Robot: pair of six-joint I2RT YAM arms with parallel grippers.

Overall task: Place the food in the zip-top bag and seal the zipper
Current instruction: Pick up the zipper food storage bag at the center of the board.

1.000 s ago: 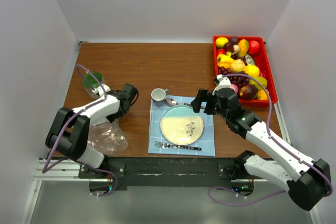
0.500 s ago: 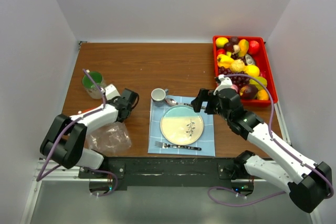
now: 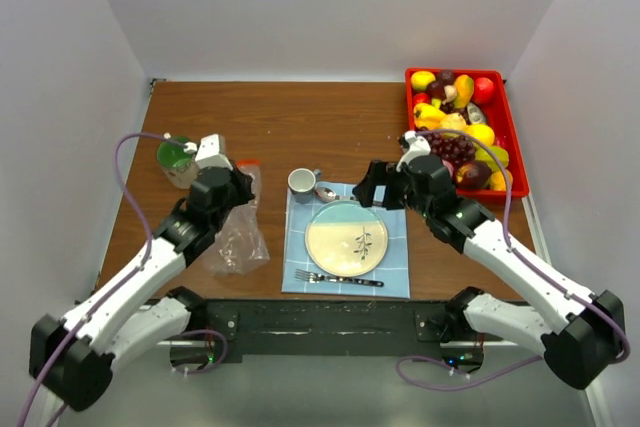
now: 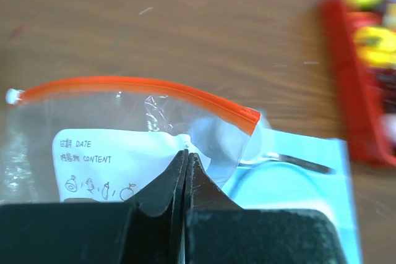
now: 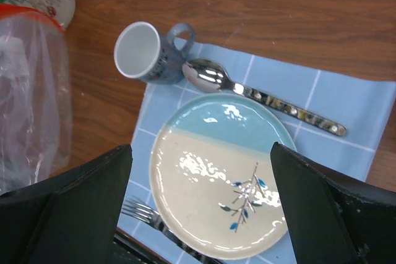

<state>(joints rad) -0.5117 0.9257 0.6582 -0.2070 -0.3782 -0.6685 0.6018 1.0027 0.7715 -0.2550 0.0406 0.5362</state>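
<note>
The zip-top bag (image 3: 240,239) is clear and crinkly, and it lies just left of the blue placemat. Its orange-red zipper (image 4: 136,87) runs along the mouth edge, above a white label. My left gripper (image 4: 187,151) is shut on the bag's film just below the zipper, and in the top view the left gripper (image 3: 238,187) holds the bag's upper end. The food (image 3: 455,127), glossy toy fruit and vegetables, fills the red tray at the far right. My right gripper (image 5: 201,205) hangs open and empty over the plate, and from above the right gripper (image 3: 372,190) is by the plate's far edge.
A plate (image 5: 223,177), spoon (image 5: 266,98), fork (image 5: 141,209) and small white cup (image 5: 143,54) sit on the blue placemat (image 3: 395,277). A green-filled cup (image 3: 176,159) stands behind the left gripper. The red tray (image 3: 512,132) lies along the right wall.
My left gripper has shut on the bag and pulled it up and right, from the near-left corner to beside the placemat. The right gripper has drifted slightly left, still open.
</note>
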